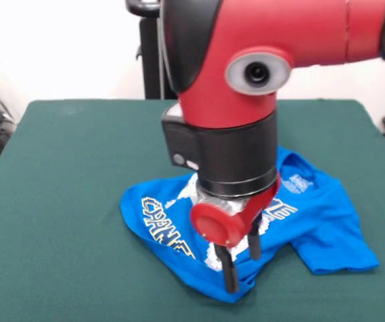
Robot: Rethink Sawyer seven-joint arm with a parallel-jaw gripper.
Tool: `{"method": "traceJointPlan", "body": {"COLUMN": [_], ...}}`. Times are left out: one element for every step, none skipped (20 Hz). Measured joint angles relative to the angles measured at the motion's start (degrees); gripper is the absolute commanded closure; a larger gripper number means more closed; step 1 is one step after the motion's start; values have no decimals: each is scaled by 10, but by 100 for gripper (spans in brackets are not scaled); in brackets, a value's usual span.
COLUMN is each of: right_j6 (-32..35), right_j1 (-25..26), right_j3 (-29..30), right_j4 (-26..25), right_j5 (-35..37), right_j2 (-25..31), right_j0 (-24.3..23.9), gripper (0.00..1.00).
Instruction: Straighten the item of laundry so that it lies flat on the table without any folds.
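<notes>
Across the whole view spreads the green tabletop (65, 168), far wider than anything on it. Over its middle hangs the red and black arm (246, 74), coming down from above and hiding part of what lies beneath. Under it, right of centre and toward the near edge, lies the blue T-shirt (326, 215), crumpled: its left part is bunched and folded so the yellow-outlined lettering (162, 225) curls round a rumpled edge, while a sleeve (340, 255) reaches out to the near right and the collar label (298, 182) shows on the far side. The shirt's long axis runs roughly left to right. Smallest is the gripper (241, 263), its two dark fingers (230, 270) set apart and pointing straight down onto the shirt's near edge, just right of the lettering; they hover above it and pinch no cloth. Most of the bunched fabric lies left and slightly far of the gripper, so flattening probably calls for drawing that part outward.
</notes>
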Motion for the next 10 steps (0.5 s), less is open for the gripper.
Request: {"method": "traceJointPlan", "body": {"right_j6": [0,0,0,0,0,0,0,0,0,0], "right_j1": [0,0,1,3,6,8,10,15,16,22], "right_j3": [0,0,0,0,0,0,0,0,0,0], "right_j4": [0,0,0,0,0,-1,-2,-6,-6,-10], "right_j5": [0,0,0,0,0,0,0,0,0,0], "right_j2": [0,0,0,0,-1,-2,-3,-6,-7,-10], "right_j0": [2,4,5,7,8,8,8,7,7,7], "gripper": [0,0,0,0,0,0,0,0,0,0]}}
